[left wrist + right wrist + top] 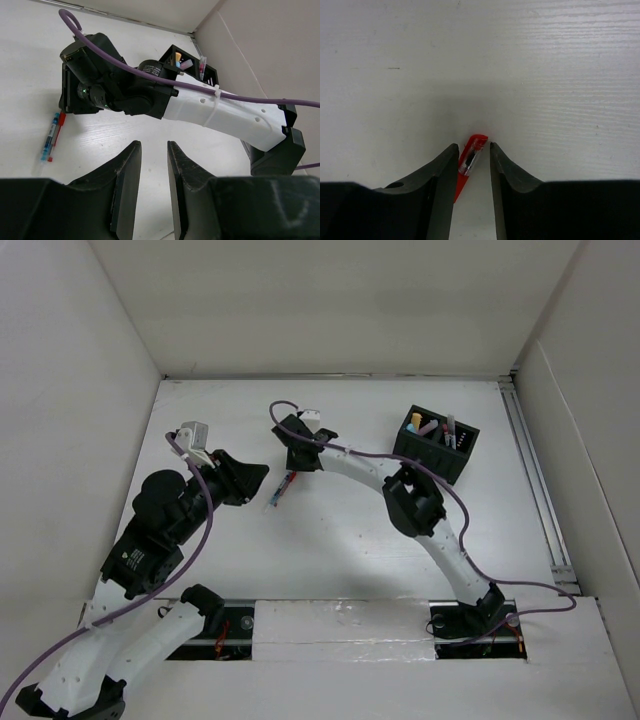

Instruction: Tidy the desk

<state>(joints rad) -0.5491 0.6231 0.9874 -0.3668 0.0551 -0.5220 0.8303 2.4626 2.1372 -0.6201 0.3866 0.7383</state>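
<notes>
The left arm [160,530] is seen folded over the left side of the tabletop [340,560], with its wrist turned toward the middle. The left fingers [127,185] are held narrowly parted with nothing between them, and are aimed from high above the surface at the other arm. The right arm [445,550] is stretched from its base at the near edge and bent at the elbow beside a black box [440,462]. From there it is carried leftward to the middle of the tabletop, where its wrist is pitched downward. The right fingers [442,190] are set close together on either side of the end of a red pen [471,157], which lies flat on the surface. Whether the pen is actually pinched cannot be told. In the left wrist view a clear-barrelled pen [48,142] is seen lying just beside the red one. The tabletop is bounded by white panel walls [330,300], and the black box, filled with upright items, is set near its far right corner.
</notes>
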